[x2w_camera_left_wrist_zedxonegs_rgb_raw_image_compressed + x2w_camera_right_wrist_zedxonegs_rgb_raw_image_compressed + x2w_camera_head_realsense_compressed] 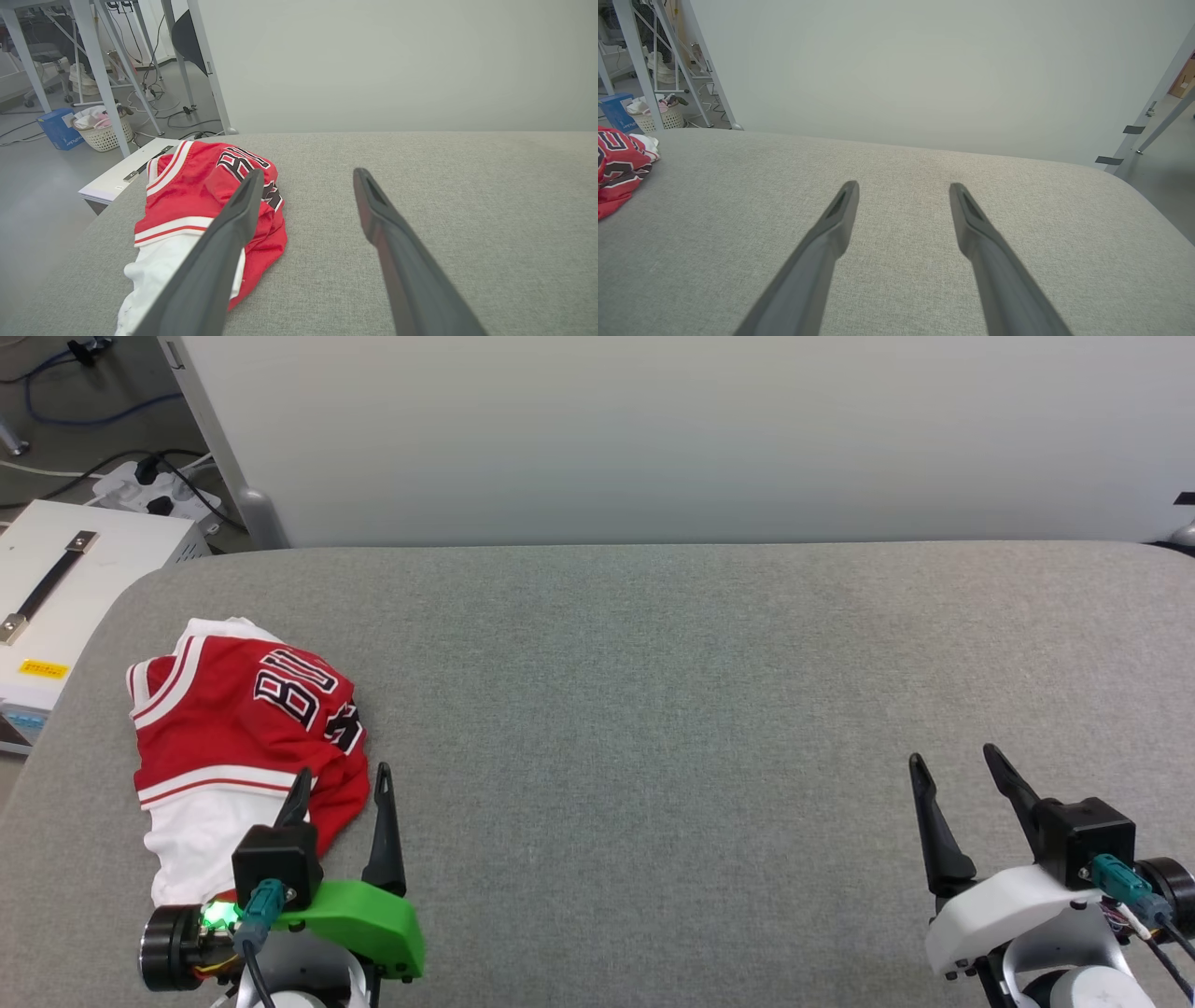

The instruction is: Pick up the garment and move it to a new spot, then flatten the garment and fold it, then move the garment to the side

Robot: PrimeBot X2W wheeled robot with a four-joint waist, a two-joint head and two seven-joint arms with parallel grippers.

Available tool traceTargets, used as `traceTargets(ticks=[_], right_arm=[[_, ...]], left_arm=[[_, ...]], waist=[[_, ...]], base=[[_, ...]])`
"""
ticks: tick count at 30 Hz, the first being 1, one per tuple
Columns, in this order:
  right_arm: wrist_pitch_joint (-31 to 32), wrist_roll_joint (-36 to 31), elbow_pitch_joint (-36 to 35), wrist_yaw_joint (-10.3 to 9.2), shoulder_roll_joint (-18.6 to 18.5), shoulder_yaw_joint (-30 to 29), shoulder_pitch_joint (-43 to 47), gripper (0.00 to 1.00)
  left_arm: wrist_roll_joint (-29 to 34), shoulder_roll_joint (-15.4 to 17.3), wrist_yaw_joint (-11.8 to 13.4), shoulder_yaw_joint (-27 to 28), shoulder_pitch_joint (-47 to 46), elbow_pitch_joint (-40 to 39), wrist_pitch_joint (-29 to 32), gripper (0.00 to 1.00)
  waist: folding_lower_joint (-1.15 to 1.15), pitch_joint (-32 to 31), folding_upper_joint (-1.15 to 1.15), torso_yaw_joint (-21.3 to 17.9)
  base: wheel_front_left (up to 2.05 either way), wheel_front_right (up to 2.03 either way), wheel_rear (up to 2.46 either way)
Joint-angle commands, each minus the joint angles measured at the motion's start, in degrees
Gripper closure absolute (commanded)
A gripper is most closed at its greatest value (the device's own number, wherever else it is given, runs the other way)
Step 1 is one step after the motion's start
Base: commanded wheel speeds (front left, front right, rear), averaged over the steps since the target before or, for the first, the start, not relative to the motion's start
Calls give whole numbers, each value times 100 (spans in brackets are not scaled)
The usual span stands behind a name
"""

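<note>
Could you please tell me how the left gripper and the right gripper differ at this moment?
The left gripper is mounted in green, the right gripper in white. The left gripper sits at the near edge of the garment, with one finger crossing the red cloth in the head view, while the right gripper is over bare grey padding, far from the garment. Both have their jaws open and empty, pointing away from the robot.

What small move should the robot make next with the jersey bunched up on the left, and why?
Probably ease the left gripper forward and slightly left, down onto the garment. The garment lies crumpled and unheld at the left end of the grey table. The left gripper's jaws stand open at its near edge, while the right gripper, also open, is far off to the right.
</note>
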Motion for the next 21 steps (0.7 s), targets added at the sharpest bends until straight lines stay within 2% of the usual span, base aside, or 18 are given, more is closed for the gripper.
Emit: traceTargets(ticks=[1, 21], right_arm=[[-62, 81, -57, 7, -5, -23, 45, 0], [-296, 367, -163, 14, -9, -47, 168, 0]], left_arm=[[-29, -4, 47, -11, 4, -34, -58, 0], [-162, -8, 113, -78, 58, -52, -295, 0]], waist=[[0, 0, 0, 0], [0, -1, 0, -11]], base=[[0, 0, 0], [0, 0, 0]])
